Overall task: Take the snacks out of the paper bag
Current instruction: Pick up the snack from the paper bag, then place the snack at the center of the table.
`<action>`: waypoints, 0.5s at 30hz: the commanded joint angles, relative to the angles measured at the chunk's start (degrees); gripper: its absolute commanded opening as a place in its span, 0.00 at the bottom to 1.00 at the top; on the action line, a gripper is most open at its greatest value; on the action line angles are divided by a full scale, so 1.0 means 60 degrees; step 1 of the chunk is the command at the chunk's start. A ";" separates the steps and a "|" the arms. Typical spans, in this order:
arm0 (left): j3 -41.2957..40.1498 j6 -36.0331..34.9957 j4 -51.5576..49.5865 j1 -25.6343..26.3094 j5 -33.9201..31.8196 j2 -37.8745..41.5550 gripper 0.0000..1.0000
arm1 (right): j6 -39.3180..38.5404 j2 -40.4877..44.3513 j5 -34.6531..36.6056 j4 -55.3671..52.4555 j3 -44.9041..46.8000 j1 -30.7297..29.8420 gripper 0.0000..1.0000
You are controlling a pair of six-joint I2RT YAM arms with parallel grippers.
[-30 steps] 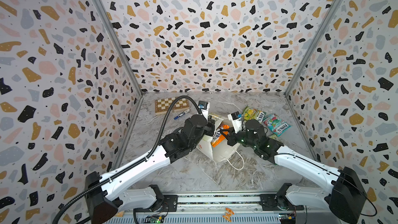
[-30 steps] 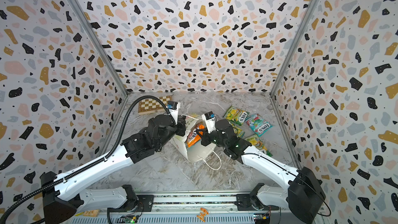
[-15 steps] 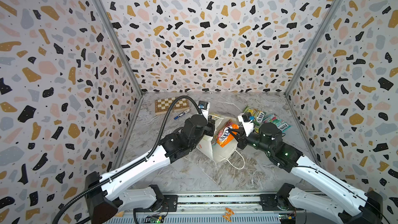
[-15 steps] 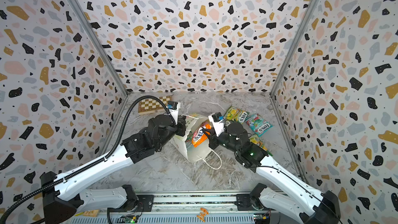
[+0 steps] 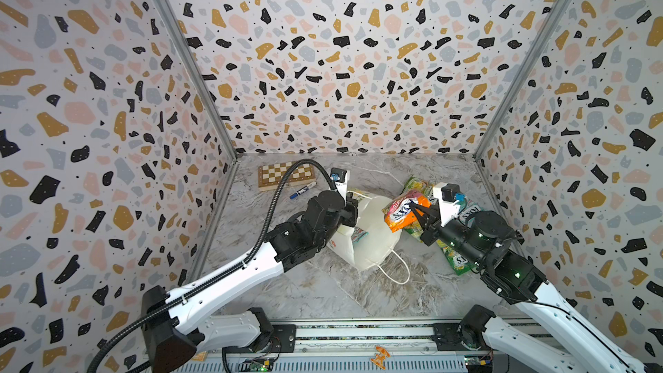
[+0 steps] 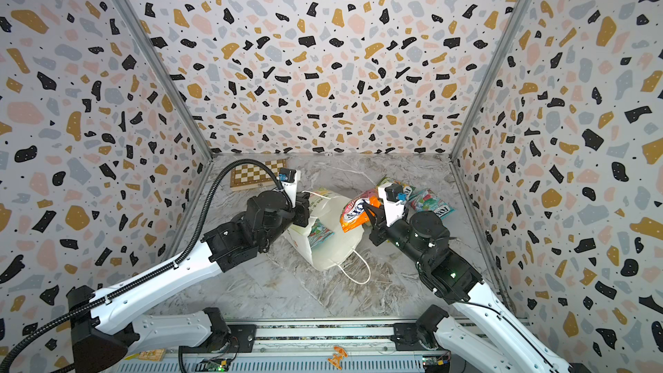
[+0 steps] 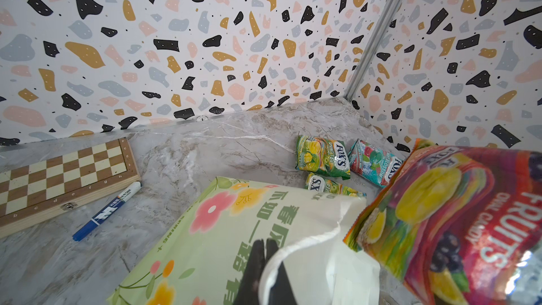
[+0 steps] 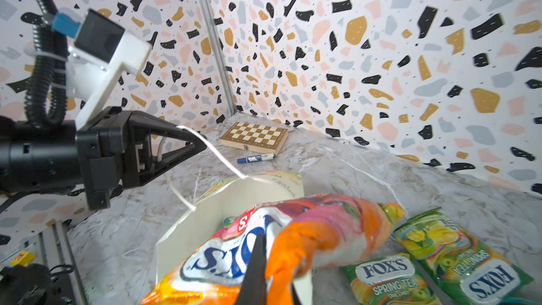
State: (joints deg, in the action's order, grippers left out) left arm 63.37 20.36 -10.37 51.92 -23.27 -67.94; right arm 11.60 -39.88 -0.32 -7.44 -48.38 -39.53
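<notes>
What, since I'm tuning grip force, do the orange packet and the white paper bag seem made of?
The orange packet looks like thin glossy plastic film: bright glare, and it crumples where the right gripper pinches it. The paper bag looks like matte white paper, perhaps coated: crisp creases, stiff cut rim.

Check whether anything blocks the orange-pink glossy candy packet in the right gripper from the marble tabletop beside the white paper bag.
Nothing visible does. The right gripper holds the orange-pink glossy candy packet at the white paper bag's rim; only green-yellow packets and a pink-and-teal one lie on the marble tabletop there, so it may land on them.
</notes>
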 commanded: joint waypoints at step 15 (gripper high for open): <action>-0.0195 0.0020 0.0203 0.0040 -0.0604 0.0585 0.00 | -0.0541 -0.0367 -0.0960 -0.1656 -0.0119 0.3456 0.00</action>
State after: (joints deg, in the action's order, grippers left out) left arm 63.02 20.36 -10.59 51.92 -24.82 -65.89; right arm 9.50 -42.41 -0.67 -17.34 -48.86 -21.63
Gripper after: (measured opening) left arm 0.047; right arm 0.048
